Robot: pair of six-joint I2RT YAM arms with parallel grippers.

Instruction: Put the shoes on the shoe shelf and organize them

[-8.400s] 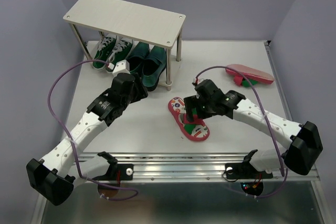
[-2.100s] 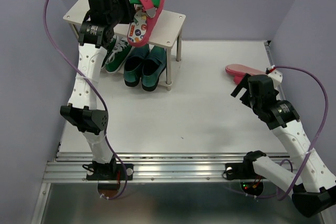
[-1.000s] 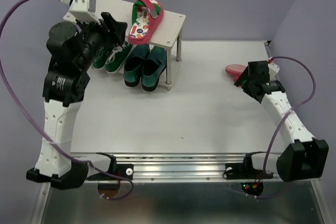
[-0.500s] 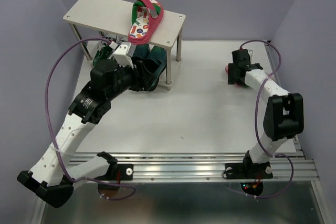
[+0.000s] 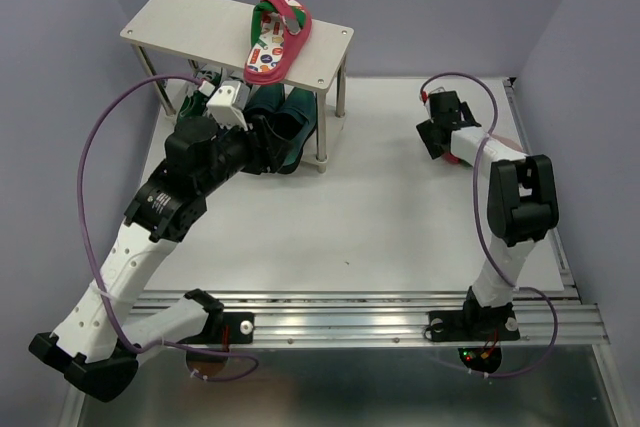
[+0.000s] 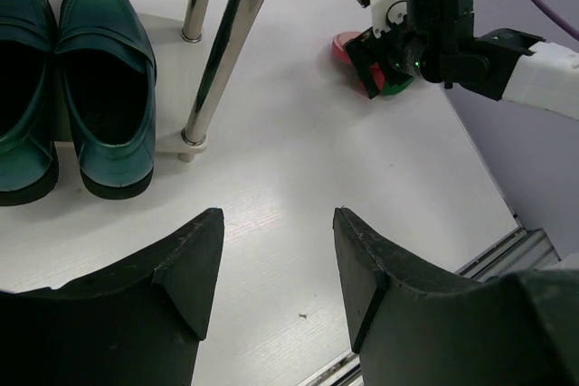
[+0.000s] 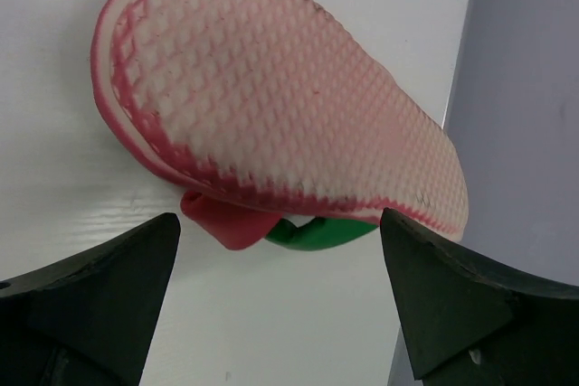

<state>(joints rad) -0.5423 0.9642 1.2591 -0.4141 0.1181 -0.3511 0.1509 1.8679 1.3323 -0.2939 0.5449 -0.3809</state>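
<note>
The shoe shelf (image 5: 180, 17) stands at the back left. One red flip-flop (image 5: 272, 35) lies on its top board. Under it are the dark green loafers (image 5: 292, 119), also in the left wrist view (image 6: 104, 106), and the green sneakers (image 5: 203, 80), mostly hidden by my left arm. My left gripper (image 5: 262, 137) (image 6: 276, 223) is open and empty, high in front of the loafers. The second flip-flop (image 7: 271, 106) (image 5: 462, 152) lies sole up at the right. My right gripper (image 5: 437, 135) (image 7: 279, 250) is open right beside it, jaws either side of its straps, not touching.
A silver shelf leg (image 6: 217, 70) stands just right of the loafers. The purple side wall (image 7: 525, 88) rises close behind the overturned flip-flop. My right arm (image 5: 515, 197) is folded back along the table's right side. The metal rail (image 5: 340, 322) runs along the near edge.
My left arm left the first flip-flop on the top board and came down in front of the loafers. My right arm swung to the overturned flip-flop and shifted slightly left.
</note>
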